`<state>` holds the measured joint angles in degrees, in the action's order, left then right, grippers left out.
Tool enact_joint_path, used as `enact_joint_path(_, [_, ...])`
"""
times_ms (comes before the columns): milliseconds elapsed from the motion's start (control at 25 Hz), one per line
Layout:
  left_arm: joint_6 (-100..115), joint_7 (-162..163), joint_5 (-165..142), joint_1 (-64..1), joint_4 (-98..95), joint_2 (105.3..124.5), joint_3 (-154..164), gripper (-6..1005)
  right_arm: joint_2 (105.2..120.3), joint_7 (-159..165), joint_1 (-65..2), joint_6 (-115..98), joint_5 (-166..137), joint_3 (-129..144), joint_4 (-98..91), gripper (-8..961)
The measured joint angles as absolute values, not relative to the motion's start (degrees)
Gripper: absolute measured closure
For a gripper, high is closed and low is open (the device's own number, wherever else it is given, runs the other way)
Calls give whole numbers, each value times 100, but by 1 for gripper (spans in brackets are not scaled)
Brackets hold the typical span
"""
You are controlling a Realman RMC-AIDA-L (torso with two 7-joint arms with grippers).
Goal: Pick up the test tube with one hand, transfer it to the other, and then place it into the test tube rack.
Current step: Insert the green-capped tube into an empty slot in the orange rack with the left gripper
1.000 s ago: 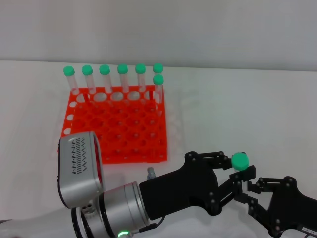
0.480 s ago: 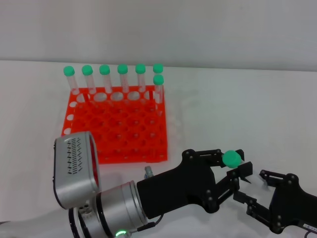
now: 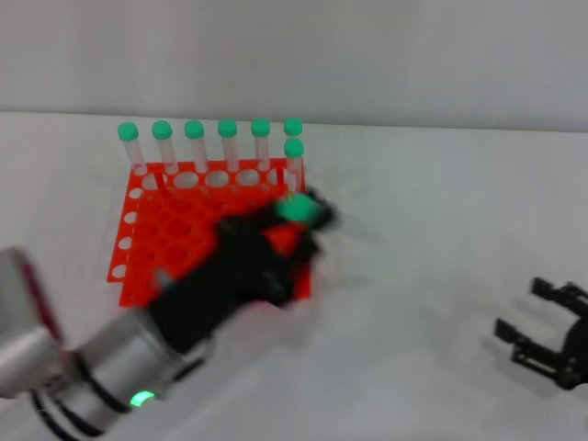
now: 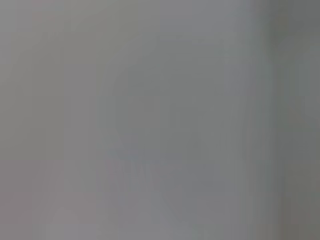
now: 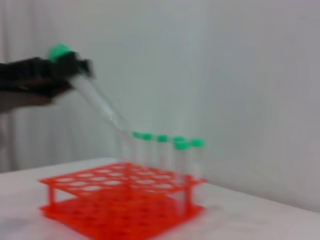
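Note:
The test tube, its green cap (image 3: 296, 209) uppermost, is held in my left gripper (image 3: 303, 220), which is shut on it above the right side of the orange-red test tube rack (image 3: 147, 241). In the right wrist view the left gripper (image 5: 67, 67) holds the clear test tube (image 5: 100, 106) tilted, its tip pointing down toward the test tube rack (image 5: 120, 200) and well above it. My right gripper (image 3: 549, 338) is open and holds nothing, low at the right, far from the rack. The left wrist view shows only grey blur.
Several green-capped tubes (image 3: 227, 142) stand upright along the rack's far row, with one more (image 3: 294, 163) just in front at the right corner. The same tubes (image 5: 162, 150) show in the right wrist view. White tabletop (image 3: 432, 220) surrounds the rack.
The tube passed from between both grippers to the left one alone. The left arm swung it up and back over the rack. The right gripper let go and drew back to the right.

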<state>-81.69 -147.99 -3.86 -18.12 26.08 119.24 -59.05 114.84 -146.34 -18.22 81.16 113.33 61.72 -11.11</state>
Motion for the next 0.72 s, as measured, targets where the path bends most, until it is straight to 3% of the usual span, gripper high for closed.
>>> enact_joint_path(280, [-8141,-15057,451,-1398,2527,11940,-6675,784,11462,-14718,-1489,8119,11334,5011,-1118,103])
enact_joint_path(720, [-6303,-14102,942,-1960,2816,11826,-6736,785,11470,-14722,-1455,8196,11327,4622,-1117,83])
